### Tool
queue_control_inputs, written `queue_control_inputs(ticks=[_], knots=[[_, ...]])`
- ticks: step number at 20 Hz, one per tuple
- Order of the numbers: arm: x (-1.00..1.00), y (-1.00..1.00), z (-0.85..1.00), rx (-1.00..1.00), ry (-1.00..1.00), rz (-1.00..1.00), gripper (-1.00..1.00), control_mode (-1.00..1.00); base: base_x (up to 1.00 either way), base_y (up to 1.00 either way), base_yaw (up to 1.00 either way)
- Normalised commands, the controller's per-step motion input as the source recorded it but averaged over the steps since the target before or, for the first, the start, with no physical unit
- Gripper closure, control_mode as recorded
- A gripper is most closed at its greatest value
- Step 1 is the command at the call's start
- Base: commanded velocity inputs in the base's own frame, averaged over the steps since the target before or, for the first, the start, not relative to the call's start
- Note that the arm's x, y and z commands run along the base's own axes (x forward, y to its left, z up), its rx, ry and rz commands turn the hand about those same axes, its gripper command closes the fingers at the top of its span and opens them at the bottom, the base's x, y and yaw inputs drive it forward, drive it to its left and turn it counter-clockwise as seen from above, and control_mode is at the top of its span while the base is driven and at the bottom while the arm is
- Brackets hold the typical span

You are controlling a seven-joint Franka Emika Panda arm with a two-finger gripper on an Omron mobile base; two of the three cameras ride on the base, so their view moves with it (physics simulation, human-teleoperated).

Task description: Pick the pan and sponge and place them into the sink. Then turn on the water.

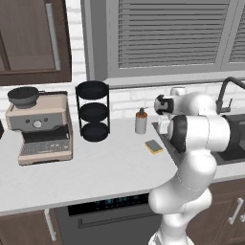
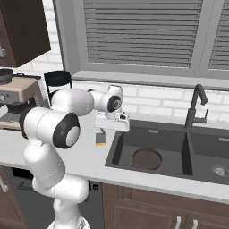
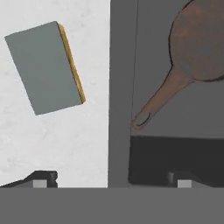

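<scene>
Already pan in sink, sponge on counter, jaws wide, empty.

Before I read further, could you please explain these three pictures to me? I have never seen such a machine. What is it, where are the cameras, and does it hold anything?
The white machine is a robot arm in a simulated kitchen. Two pictures come from cameras behind it, on its left and its right. The third looks down from its hand.

Its tool hangs over the edge between the counter and the sink. It is open and holds nothing.

The brown pan already lies in the sink's left basin. The sponge lies on the counter beside the sink. Behind it stands a soap bottle. Further left are a black rack and a coffee machine. No water runs from the faucet.
</scene>
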Motion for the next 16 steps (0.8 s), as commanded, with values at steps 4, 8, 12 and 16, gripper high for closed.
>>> queue_control_inputs(ticks=[4, 8, 12, 16], knots=[[0.00, 0.49, 0.02, 0.01, -0.15, 0.20, -1.00, -1.00, 0.00, 0.00, 0.00], [0.00, 0.59, 0.00, 0.00, -0.03, 0.21, -1.00, -1.00, 0.00, 0.00, 0.00], [0.04, 0.80, -0.01, 0.00, -0.05, 0.02, -1.00, -1.00, 0.00, 0.00, 0.00], [0.38, 0.29, 0.00, 0.00, -0.02, 0.01, -1.00, -1.00, 0.00, 0.00, 0.00]])
